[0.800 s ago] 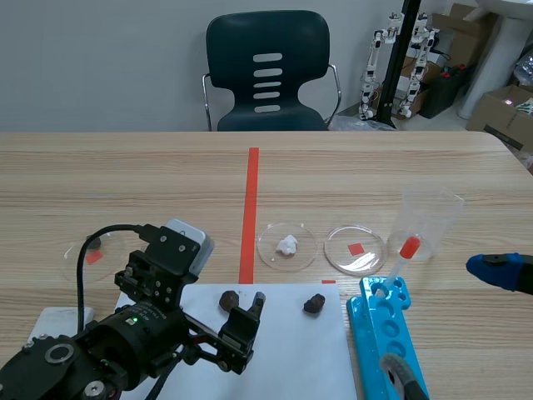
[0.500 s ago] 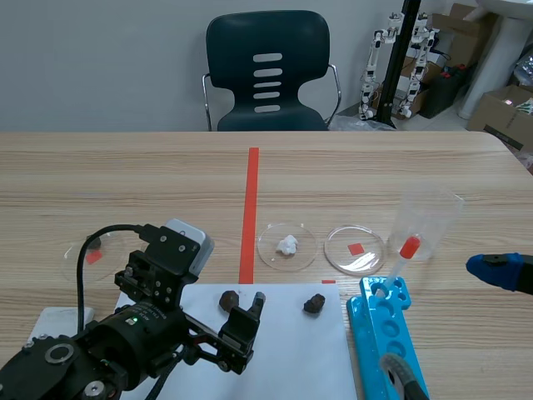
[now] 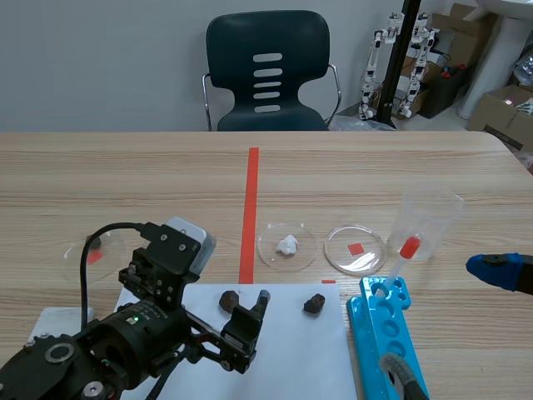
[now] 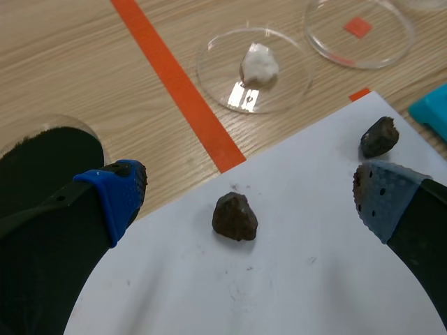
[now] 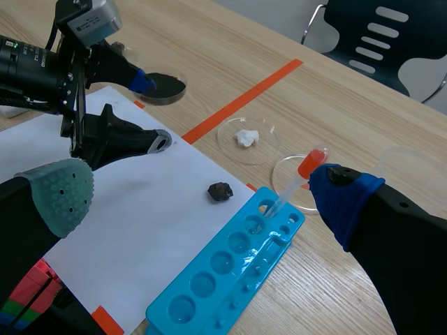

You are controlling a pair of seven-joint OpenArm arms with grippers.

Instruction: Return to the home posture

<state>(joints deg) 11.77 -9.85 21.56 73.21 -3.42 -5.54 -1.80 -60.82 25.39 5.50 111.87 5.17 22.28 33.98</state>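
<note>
Nearest me, the left gripper (image 4: 249,190) hangs low over the white sheet (image 4: 279,279). Its jaws are spread wide and empty, and a brown stone (image 4: 235,217) lies untouched on the paper between its fingers. At the near right, the right gripper (image 5: 199,199) is also spread and empty above the blue rack (image 5: 230,269). The thing to grasp is the brown stone. It looks hard, so I'd lift straight up, clear of the fragile-looking clear dishes (image 3: 287,246).

Bright even light, glare on dish (image 4: 237,98)
</note>
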